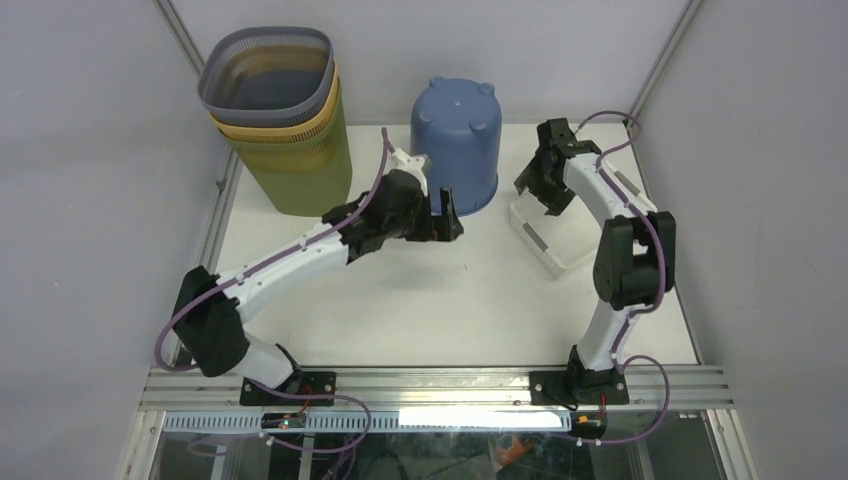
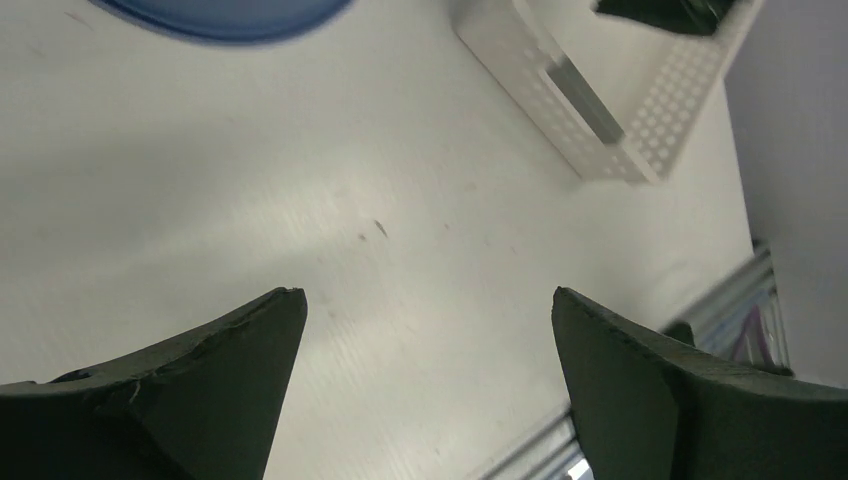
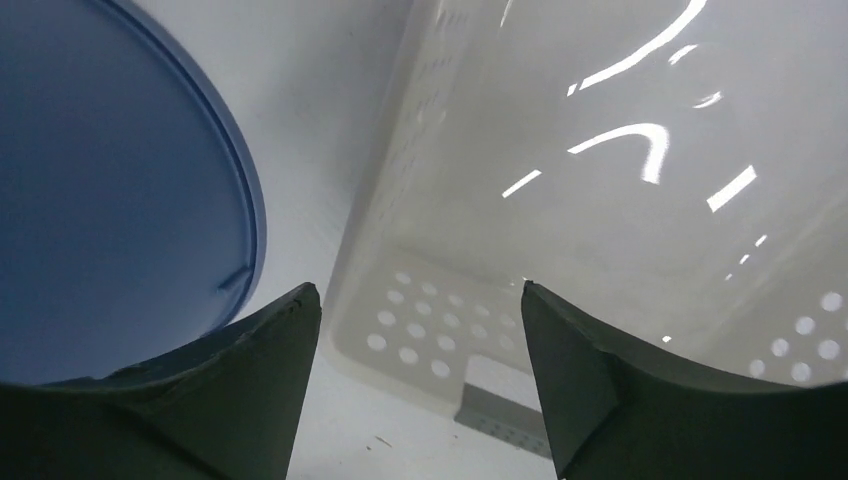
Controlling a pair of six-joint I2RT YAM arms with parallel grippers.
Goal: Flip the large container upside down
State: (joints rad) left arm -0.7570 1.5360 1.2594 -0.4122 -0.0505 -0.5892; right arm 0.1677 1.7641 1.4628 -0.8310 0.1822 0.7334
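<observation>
Tall blue plastic bucket (image 1: pixel 455 145) stands rim-down on the white desk (image 1: pixel 420 300), feet up, long axis vertical; I judge it already inverted. It sits just beyond the left end effector (image 1: pixel 448 218), which gapes empty and is nearer. The right end effector (image 1: pixel 540 195) is also agape.

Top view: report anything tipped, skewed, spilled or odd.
The blue bucket stands upside down, feet up, rim on the table. The clear basket lies askew to the table's edge. Nothing spilled or visibly damaged.
</observation>
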